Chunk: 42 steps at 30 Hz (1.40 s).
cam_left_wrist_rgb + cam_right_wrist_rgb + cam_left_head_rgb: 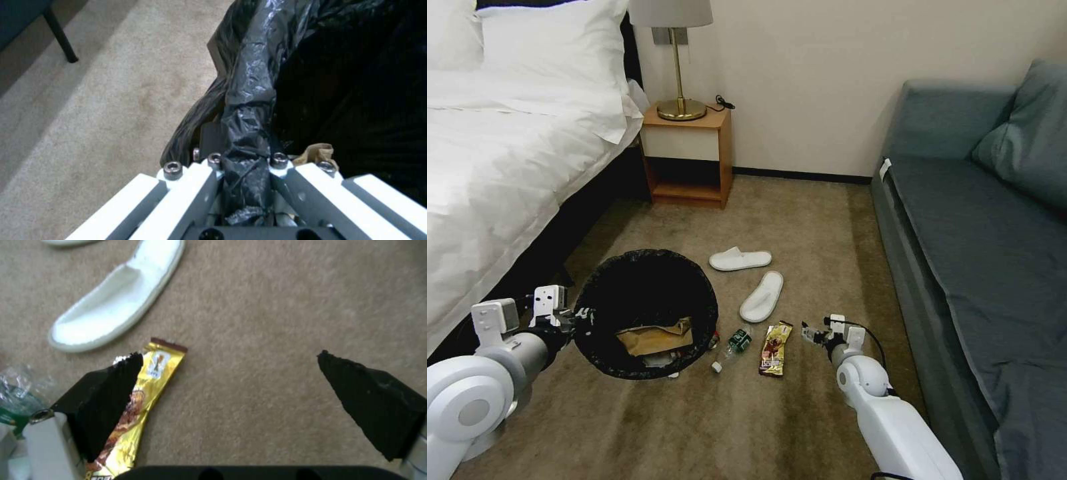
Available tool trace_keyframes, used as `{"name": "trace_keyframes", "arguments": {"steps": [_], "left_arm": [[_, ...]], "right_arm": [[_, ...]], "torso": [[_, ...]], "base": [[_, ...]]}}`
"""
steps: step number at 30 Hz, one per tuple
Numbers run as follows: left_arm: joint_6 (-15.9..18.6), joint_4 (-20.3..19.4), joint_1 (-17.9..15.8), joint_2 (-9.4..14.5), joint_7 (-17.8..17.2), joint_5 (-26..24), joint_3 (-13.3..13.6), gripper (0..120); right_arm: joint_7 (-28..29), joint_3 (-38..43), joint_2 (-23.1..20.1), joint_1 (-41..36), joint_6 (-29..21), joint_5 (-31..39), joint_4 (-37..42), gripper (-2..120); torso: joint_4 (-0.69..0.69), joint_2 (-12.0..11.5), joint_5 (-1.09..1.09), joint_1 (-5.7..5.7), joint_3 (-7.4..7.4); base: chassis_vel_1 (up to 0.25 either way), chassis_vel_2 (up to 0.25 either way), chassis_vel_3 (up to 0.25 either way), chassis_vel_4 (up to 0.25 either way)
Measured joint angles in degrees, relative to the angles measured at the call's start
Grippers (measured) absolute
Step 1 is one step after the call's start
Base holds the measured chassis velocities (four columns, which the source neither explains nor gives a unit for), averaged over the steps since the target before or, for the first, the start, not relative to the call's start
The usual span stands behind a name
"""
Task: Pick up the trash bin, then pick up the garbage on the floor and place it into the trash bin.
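Observation:
The trash bin (647, 313), lined with a crinkled black bag, is held off the carpet by my left gripper (579, 319), which is shut on its rim (247, 133). A brown paper bag (654, 335) lies inside it. On the carpet beside the bin lie a small green bottle (735, 343) and a gold-brown snack wrapper (775, 348). My right gripper (812, 333) hangs open just right of the wrapper (149, 396); one black fingertip (111, 400) overlaps the wrapper's edge in the right wrist view. Two flat white slippers (762, 296) lie beyond the wrapper.
A white bed (500, 160) runs along the left and a blue-grey sofa (987, 253) along the right. A wooden nightstand (688, 157) with a brass lamp (679, 60) stands at the far wall. Open carpet lies in front of me.

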Motion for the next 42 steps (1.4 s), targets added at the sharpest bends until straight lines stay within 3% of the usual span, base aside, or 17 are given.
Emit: {"name": "trace_keyframes", "arguments": {"steps": [8, 21, 42], "left_arm": [[0.0, 0.1, -0.1, 0.3, 0.2, 0.0, 0.3, 2], [0.0, 0.7, -0.3, 0.2, 0.9, 0.2, 0.3, 2], [0.0, 1.5, -0.6, -0.1, 1.4, 0.6, 0.6, 2]], "right_arm": [[-1.2, -2.0, 1.9, 0.6, 0.5, -0.8, -1.8, 100], [-2.6, -3.1, 6.8, 2.9, 3.2, -6.1, -13.0, 100], [-3.5, -7.2, 9.2, 4.2, 3.4, -7.4, -15.5, 100]], "torso": [[0.0, 0.0, 0.0, 0.0, 0.0], [0.0, 0.0, 0.0, 0.0, 0.0], [0.01, 0.0, 0.0, 0.0, 0.0]], "base": [[0.0, 0.0, 0.0, 0.0], [0.0, 0.0, 0.0, 0.0], [0.0, 0.0, 0.0, 0.0]]}}
